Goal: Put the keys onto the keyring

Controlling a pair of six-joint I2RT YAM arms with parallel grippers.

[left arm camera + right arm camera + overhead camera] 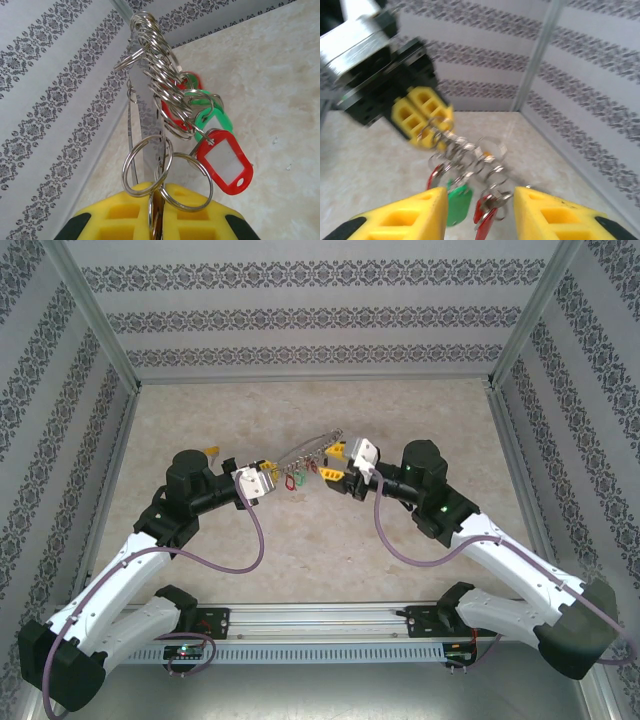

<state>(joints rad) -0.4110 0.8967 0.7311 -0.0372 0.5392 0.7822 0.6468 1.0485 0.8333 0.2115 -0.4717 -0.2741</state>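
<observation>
Keys (pixel 300 478) hang from keyring (pixel 306 450) strung between two claws

Keyring and keys are held in the air above the middle of the beige surface (pixel 330 570), between the two arms, as seen from above. The left claw (pixel 267 472) has its yellow fingers (pixel 125 220) pressed together on the near end of the keyring. In the left wrist view the thin wire rises from the seam between them.

A dense stack of small rings (pixel 157 80) is threaded along the wire. From them hang a red tag (pixel 225 165), lowest, and a green tag (pixel 214 121) just above it. More red and green show partly hidden behind the rings. Two loose rings sit right against the fingertips.

The right claw (pixel 332 464) is at the far end of the keyring with its jaws parted. In the blurred right wrist view its two yellow fingers stand well apart. Rings and green and red tags hang in the gap between them, with no clear contact on either side. Whether that claw touches the wire cannot be told. Patterned walls (pixel 300 320) enclose the surface.
</observation>
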